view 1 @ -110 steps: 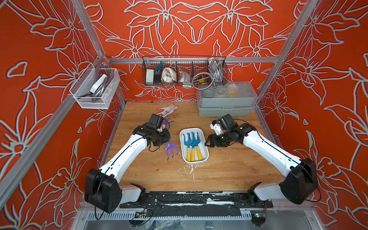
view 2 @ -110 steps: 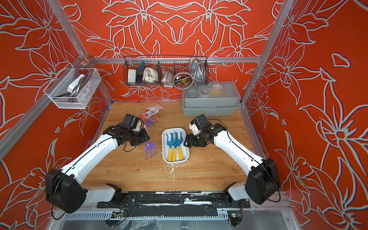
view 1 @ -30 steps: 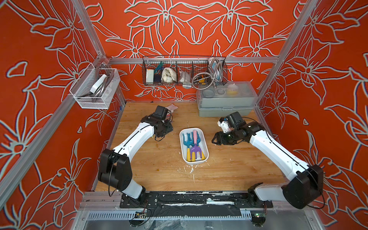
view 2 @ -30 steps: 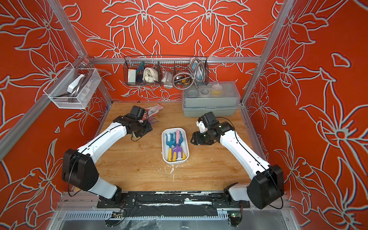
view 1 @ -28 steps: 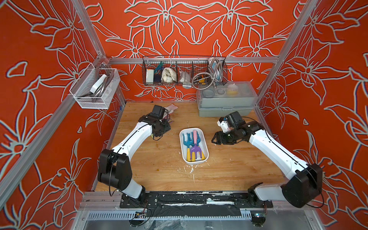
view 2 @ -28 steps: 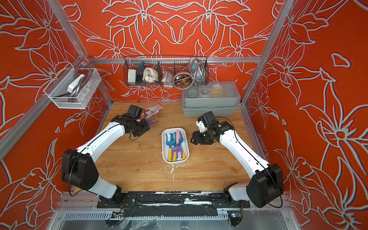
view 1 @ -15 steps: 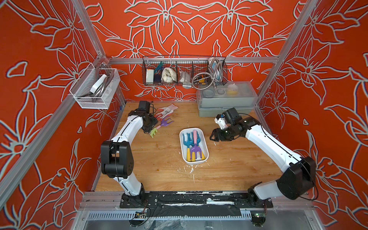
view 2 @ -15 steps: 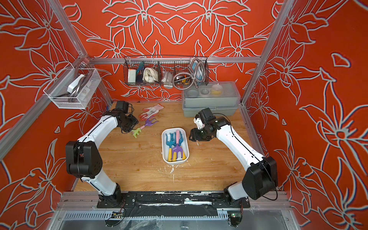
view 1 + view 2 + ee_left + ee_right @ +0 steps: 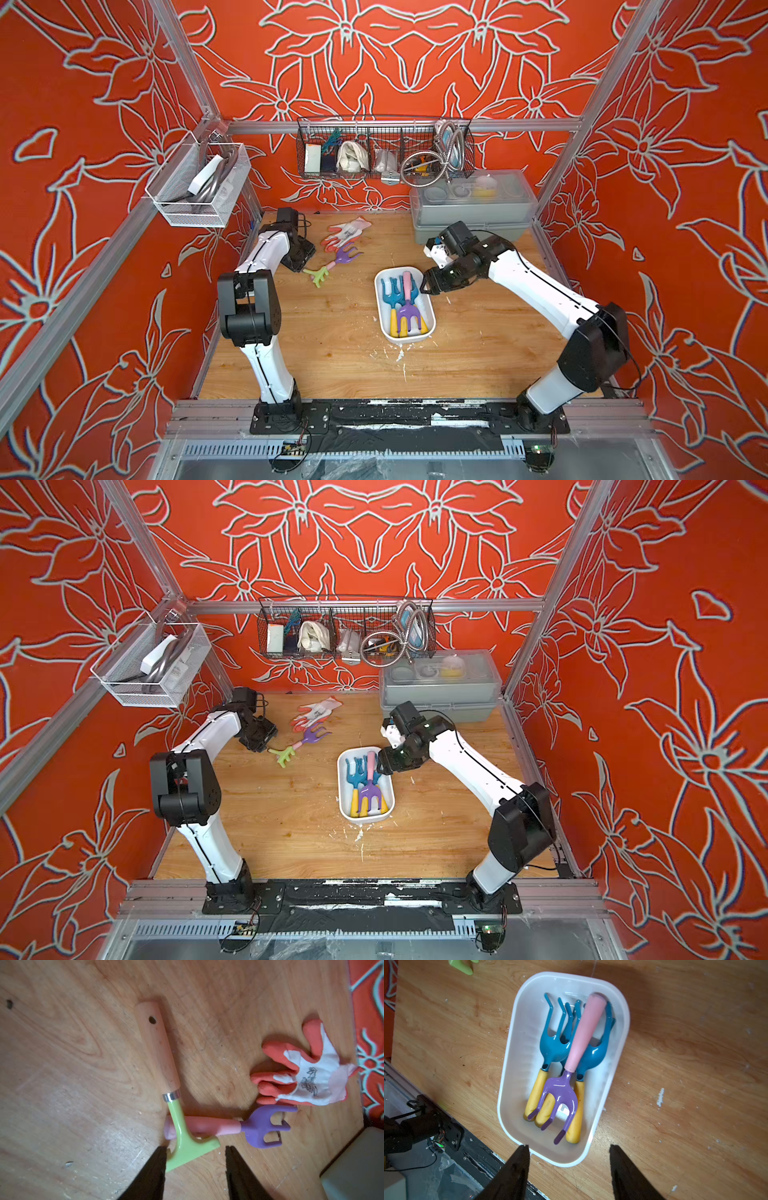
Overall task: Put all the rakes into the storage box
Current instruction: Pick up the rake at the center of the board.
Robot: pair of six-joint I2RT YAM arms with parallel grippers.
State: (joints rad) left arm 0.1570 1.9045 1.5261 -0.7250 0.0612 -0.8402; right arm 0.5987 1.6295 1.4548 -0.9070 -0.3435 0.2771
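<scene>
We are seeing the green rake (image 9: 171, 1096) lying on the scratched wooden bench (image 9: 83, 1064), one corner hiding behind the empty, half-open left claw (image 9: 195, 1149). The right claw (image 9: 568, 1147) is hanging open, empty, above the storage box (image 9: 523, 1043), mid-frame.

Left arm (image 9: 266, 253): elbow raised high, forearm reaching toward the back along the left side; left gripper (image 9: 195, 1148) low, pointed down, jaws parted, nothing clamped; right arm (image 9: 536, 286): stretched inward from its base; right gripper (image 9: 569, 1146) angled down, jaws wide, empty.
</scene>
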